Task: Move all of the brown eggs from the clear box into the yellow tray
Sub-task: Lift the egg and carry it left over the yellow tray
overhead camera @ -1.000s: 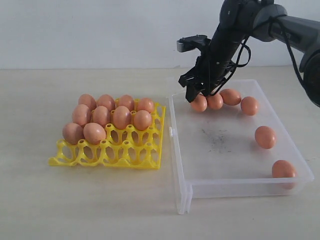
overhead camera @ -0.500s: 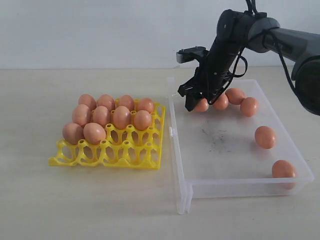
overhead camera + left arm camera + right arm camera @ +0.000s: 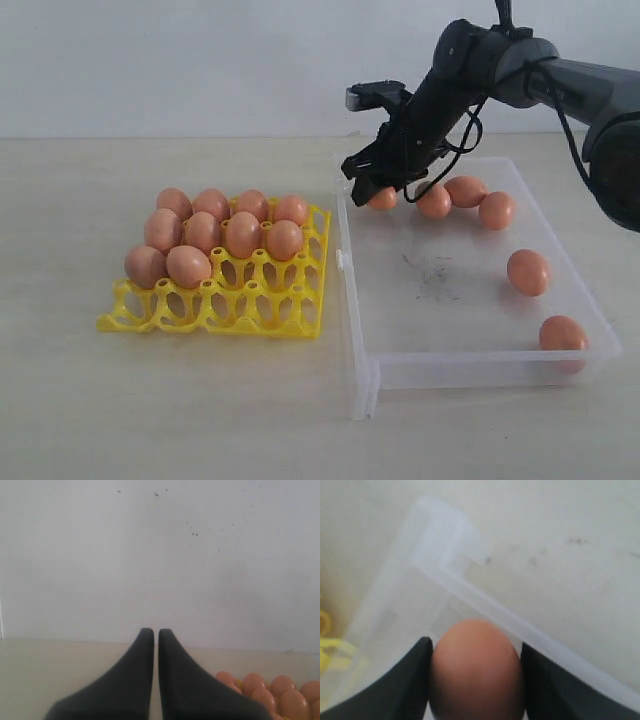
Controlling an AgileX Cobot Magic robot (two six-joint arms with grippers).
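Observation:
My right gripper [image 3: 378, 192] is shut on a brown egg [image 3: 382, 198] and holds it low inside the far left corner of the clear box [image 3: 360, 330]. In the right wrist view that egg [image 3: 477, 669] fills the gap between both fingers, with the box's corner wall behind it. Several more brown eggs [image 3: 527, 271] lie loose along the box's far and right sides. The yellow tray [image 3: 230, 305] stands to the left with eggs [image 3: 243, 234] in its far rows and bare cups along the front. My left gripper [image 3: 155, 632] is shut and empty, with tray eggs [image 3: 280, 697] beside it.
The pale tabletop [image 3: 150, 410] runs around the tray and box, and a white wall [image 3: 200, 60] stands behind. A dark scuff [image 3: 432, 272] marks the box's floor. The right arm [image 3: 560, 75] reaches in from the upper right.
My right gripper has closed on one egg of the far cluster and edged it a little left towards the box's far left corner. The other eggs stay where they were.

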